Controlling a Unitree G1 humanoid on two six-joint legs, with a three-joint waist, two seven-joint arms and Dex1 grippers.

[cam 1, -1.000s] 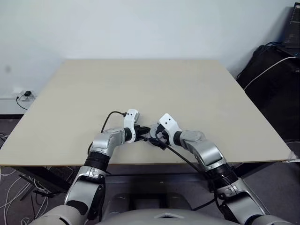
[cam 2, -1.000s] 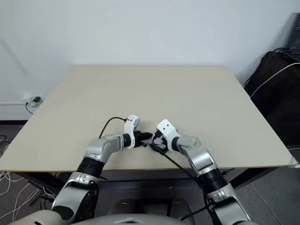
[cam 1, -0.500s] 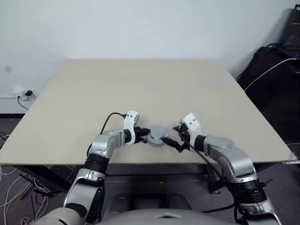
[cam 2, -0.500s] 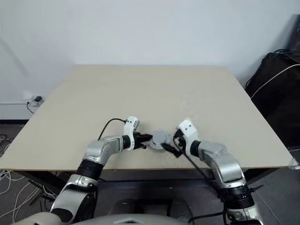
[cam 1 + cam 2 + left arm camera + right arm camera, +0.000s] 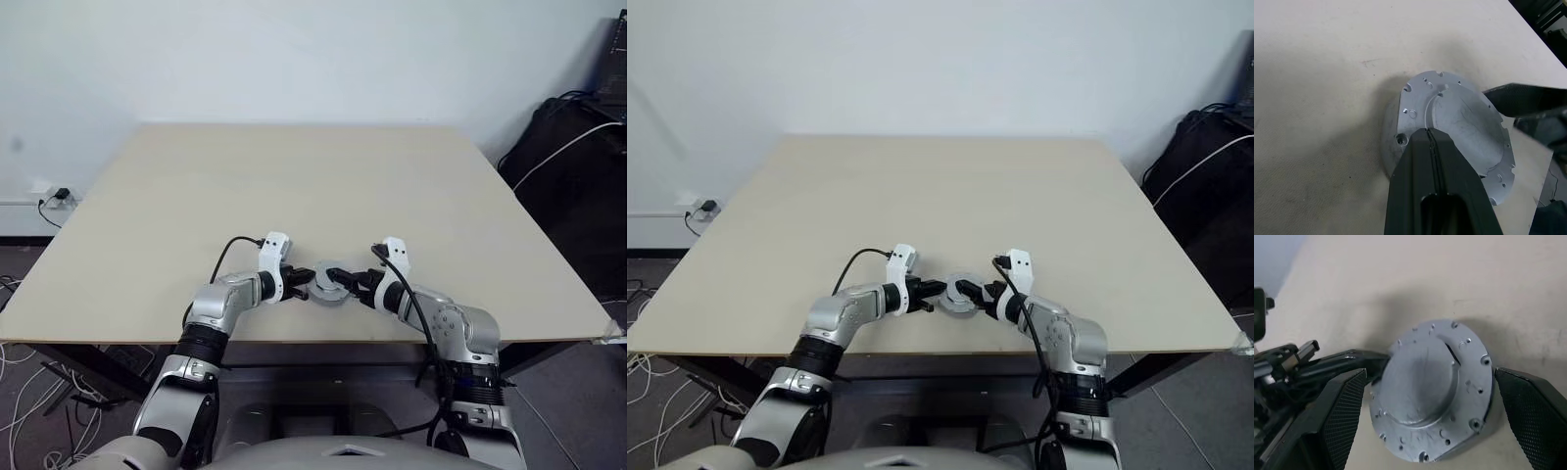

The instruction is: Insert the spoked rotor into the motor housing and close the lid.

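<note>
Lid is sitting on the table near its front edge, between both grippers. Left gripper is resting fingers-together on the lid's rim; right gripper is straddling it, fingers spread wide, not gripping

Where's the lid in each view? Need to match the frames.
Left eye: lid near the table's front edge, between the two tools.
Right eye: lid same spot, near the front edge.
Left wrist: lid at centre, behind the shut left tool.
Right wrist: lid at centre, between the open right tool's fingers.
Shared landmark: the left tool at the lid's rim.
</note>
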